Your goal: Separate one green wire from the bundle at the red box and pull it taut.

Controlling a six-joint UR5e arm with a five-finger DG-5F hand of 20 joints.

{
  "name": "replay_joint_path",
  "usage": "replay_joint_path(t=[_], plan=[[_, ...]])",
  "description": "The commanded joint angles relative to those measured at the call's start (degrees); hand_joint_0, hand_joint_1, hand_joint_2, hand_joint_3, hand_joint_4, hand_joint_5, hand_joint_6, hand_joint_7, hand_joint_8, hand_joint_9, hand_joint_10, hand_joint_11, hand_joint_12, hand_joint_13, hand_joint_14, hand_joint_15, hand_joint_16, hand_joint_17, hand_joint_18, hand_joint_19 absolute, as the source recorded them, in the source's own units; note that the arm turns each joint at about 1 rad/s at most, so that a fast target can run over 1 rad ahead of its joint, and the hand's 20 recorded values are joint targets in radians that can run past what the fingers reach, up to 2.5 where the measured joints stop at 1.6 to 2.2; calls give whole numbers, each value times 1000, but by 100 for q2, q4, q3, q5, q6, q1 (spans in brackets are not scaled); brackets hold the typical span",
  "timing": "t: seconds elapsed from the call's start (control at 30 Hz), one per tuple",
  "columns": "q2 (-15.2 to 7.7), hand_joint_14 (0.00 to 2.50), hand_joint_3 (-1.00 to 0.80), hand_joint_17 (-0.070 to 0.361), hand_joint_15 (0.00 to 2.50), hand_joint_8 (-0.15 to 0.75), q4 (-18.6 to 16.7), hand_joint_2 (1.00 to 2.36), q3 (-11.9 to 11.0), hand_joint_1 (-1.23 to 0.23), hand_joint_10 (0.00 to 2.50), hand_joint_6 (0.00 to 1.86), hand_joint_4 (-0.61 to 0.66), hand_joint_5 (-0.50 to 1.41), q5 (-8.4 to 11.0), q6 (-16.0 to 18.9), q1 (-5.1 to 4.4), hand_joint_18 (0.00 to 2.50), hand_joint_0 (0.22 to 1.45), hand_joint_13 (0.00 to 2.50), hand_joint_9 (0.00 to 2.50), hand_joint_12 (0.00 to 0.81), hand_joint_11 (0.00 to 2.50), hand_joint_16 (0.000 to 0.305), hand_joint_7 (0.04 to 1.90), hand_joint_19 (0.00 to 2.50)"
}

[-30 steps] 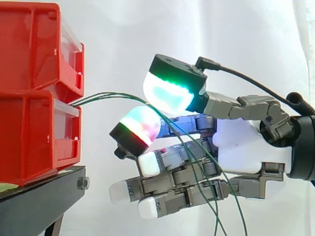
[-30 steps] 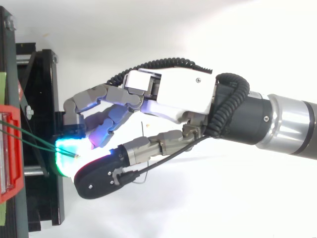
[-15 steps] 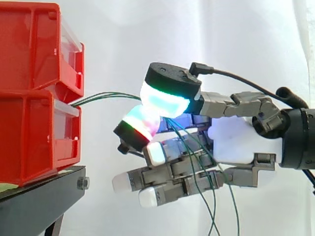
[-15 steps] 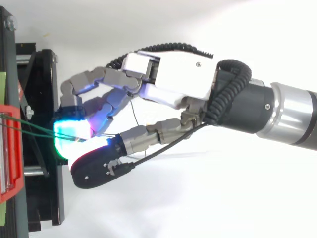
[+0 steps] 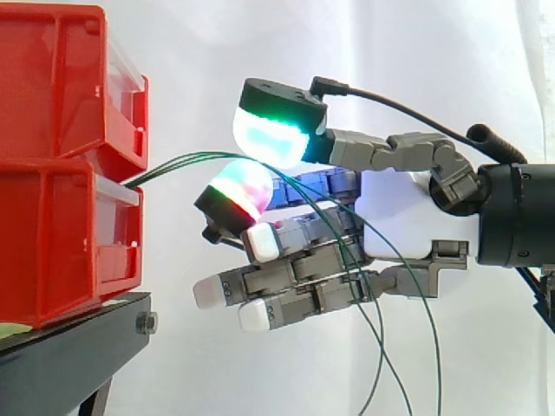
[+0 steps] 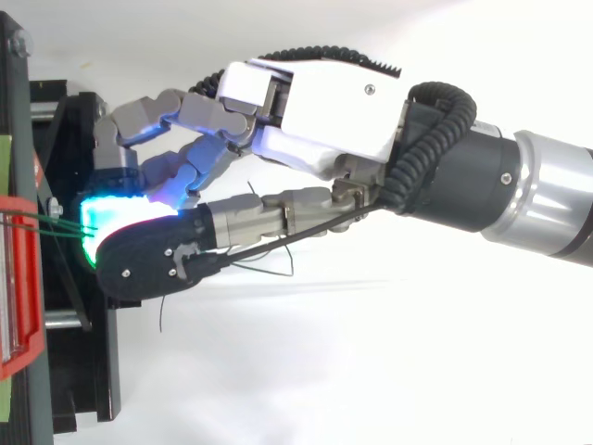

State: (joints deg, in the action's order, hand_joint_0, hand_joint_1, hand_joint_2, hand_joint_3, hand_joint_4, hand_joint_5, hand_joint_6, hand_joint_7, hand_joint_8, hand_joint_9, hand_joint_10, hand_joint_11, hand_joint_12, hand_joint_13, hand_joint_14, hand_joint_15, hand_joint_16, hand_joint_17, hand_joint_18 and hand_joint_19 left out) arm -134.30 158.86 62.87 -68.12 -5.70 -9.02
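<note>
Side view: the hand pinches the green wires between two glowing pads, just beside the red box. The wires arc from the box's front to the pads, then trail slack below the fingers.

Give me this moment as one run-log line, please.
hand: at green wires, grip unclear | wires: run together from lower red box to hand, arched, then hang loose below it | stage: not yet taut
</note>
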Motion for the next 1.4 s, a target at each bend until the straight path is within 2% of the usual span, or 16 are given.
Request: replay_joint_path(t=[0.0, 0.17, 0.27, 0.3, 0.43, 0.67, 0.77, 0.83, 0.97, 1.07, 1.2, 1.27, 1.37], plan=[[0, 10, -177, 127, 277, 325, -13, 1020, -3, -719, 21, 864, 235, -140, 9, -63, 5, 629, 576, 619, 976, 403, 615, 56, 1344, 437], [0, 11, -220, 127, 283, 322, 14, 1018, -3, -762, 19, 868, 234, -149, 9, -72, -12, 630, 586, 619, 965, 402, 628, 56, 1308, 435], [0, 11, -350, 127, 276, 319, 31, 1011, -3, -790, 19, 868, 250, -150, 9, -72, -30, 633, 584, 624, 958, 400, 619, 56, 1278, 434], [0, 11, -416, 126, 276, 321, 40, 1006, -3, -755, 19, 866, 246, -147, 9, -63, -30, 639, 580, 627, 977, 401, 623, 56, 1275, 435], [0, 12, -449, 129, 286, 325, 84, 1004, -3, -641, 20, 859, 247, -140, 9, -63, -56, 658, 553, 644, 1004, 406, 613, 58, 1298, 445], [0, 11, -327, 126, 293, 332, 242, 1014, -3, -607, 21, 855, 239, -135, 9, -1, -100, 667, 587, 661, 1024, 405, 618, 56, 1329, 450], [0, 11, -223, 126, 292, 332, 304, 1020, -3, -669, 19, 855, 250, -135, 9, 34, -100, 668, 584, 663, 1011, 408, 621, 56, 1370, 441], [0, 11, -158, 127, 286, 325, 339, 1021, -3, -713, 21, 863, 214, -139, 9, 42, -109, 664, 579, 656, 988, 405, 625, 56, 1358, 441], [0, 11, -142, 126, 287, 323, 365, 1021, 6, -778, 21, 873, 182, -146, 9, 42, -100, 663, 587, 644, 968, 402, 628, 56, 1324, 449], [0, 11, -194, 126, 289, 316, 383, 1020, -3, -846, 19, 876, 169, -154, 9, 51, -109, 653, 618, 627, 937, 396, 634, 56, 1344, 433], [0, 11, -389, 125, 282, 308, 392, 1008, -3, -901, 21, 880, 197, -161, 9, 60, -100, 651, 664, 619, 909, 393, 633, 56, 1302, 418], [0, 11, -471, 125, 282, 305, 392, 1003, -3, -901, 21, 879, 225, -160, 9, 60, -109, 654, 665, 619, 909, 393, 628, 56, 1294, 424], [0, 11, -500, 127, 283, 311, 392, 1000, -3, -795, 22, 875, 245, -153, 9, 60, -109, 674, 576, 632, 951, 393, 639, 57, 1293, 445]])
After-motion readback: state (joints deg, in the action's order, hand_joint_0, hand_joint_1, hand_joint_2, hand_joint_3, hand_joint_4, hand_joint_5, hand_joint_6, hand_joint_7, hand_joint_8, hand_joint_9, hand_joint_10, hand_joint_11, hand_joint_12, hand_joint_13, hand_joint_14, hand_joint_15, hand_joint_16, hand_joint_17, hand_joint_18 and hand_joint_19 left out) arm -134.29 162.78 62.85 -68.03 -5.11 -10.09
